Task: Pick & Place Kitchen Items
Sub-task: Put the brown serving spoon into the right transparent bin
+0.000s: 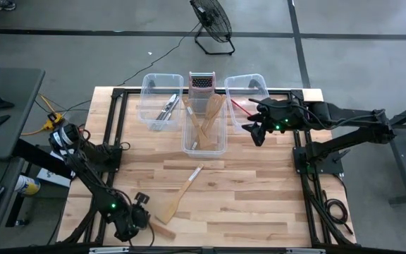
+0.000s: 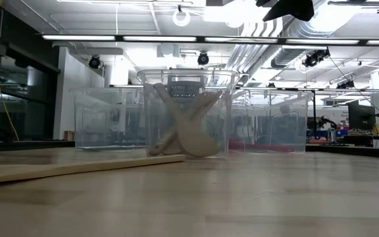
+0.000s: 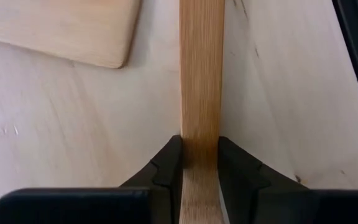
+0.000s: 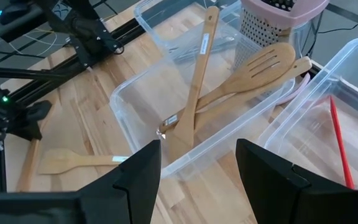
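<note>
My left gripper (image 1: pixel 145 220) is low at the table's near left corner, shut on a pale wooden utensil handle (image 3: pixel 201 74). A second wooden spatula (image 1: pixel 180 197) lies flat on the table just beyond it; its blade (image 3: pixel 61 28) shows in the left wrist view. My right gripper (image 1: pixel 258 132) hovers open over the near part of the right bin, holding nothing. Several wooden spoons and spatulas (image 4: pixel 241 78) lean inside the middle bin (image 1: pixel 204 144). Metal cutlery (image 1: pixel 166 107) lies in the left bin. A thin red stick (image 4: pixel 339 140) lies in the right bin. My left gripper pinches the wooden handle (image 3: pixel 201 134) between its two fingers (image 3: pixel 166 168), one on each long edge. The fingers come down almost straight from above, and the handle runs straight out ahead of them. It looks to lie on the tabletop; the rest of the utensil is out of view.
Three clear bins stand in a row along the far edge, with the box grater (image 1: pixel 201 82) behind the middle one. Black frame rails (image 1: pixel 300 152) border the table's sides. Bare wood (image 1: pixel 252 190) lies between the bins and the near edge.
</note>
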Available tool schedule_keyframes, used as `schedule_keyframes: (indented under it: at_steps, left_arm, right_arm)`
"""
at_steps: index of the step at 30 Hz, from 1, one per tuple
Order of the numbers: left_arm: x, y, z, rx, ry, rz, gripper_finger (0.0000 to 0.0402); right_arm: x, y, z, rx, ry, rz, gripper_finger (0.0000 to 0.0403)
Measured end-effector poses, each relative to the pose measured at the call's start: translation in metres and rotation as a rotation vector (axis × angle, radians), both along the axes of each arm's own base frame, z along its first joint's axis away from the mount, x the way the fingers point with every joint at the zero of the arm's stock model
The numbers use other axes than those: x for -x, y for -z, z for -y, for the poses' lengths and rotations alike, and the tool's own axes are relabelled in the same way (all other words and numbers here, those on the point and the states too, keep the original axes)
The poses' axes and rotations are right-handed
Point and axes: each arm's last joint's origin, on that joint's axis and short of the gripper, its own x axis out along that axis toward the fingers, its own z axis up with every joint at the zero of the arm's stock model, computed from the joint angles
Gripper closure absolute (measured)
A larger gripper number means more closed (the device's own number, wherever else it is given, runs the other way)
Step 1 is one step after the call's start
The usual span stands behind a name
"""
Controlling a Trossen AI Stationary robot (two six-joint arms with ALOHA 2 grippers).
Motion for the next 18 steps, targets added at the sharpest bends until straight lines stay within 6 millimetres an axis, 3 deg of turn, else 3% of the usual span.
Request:
schedule_keyframes:
  at_steps: [18]
  left_arm:
    - [0.006,-0.051,-0.010,0.206,-0.198,0.077,0.0330]
  right_arm:
    - [0.001,0.001,0.000,0.056,-0.046,-0.037,0.0202]
